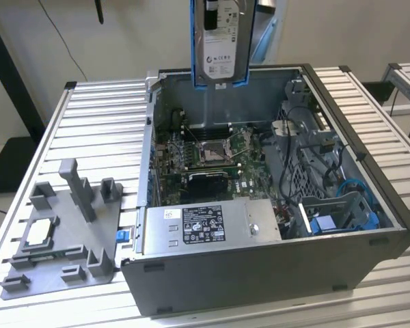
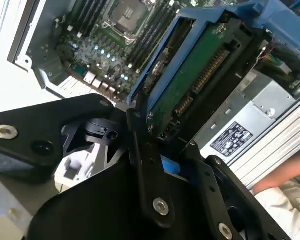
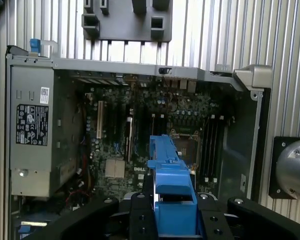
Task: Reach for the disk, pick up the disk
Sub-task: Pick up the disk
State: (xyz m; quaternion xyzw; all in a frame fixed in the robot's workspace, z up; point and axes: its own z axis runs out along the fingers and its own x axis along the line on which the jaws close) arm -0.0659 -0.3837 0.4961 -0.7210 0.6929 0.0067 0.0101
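Note:
The disk (image 1: 221, 41) hangs upright high above the back of the open computer case (image 1: 260, 273), its silver face and white label turned to the exterior camera, with the blue bracket along its edges. In the second wrist view the disk (image 2: 190, 80) shows its green circuit board side, and my gripper (image 2: 155, 132) is shut on its lower end with black fingers (image 2: 140, 150) pressed against it. In the first wrist view the blue bracket of the disk (image 3: 170, 175) stands between the black fingers (image 3: 140, 215) of my gripper (image 3: 172, 205), well above the motherboard (image 3: 155, 125).
A grey power supply (image 1: 205, 225) fills the case's front. Cables and a blue bay bracket (image 1: 342, 219) sit at the case's right in the exterior view. A grey fixture (image 1: 61, 232) holding a small silver chip (image 1: 41, 234) lies on the slatted table's left. A person's arm (image 2: 285, 175) shows beside the case.

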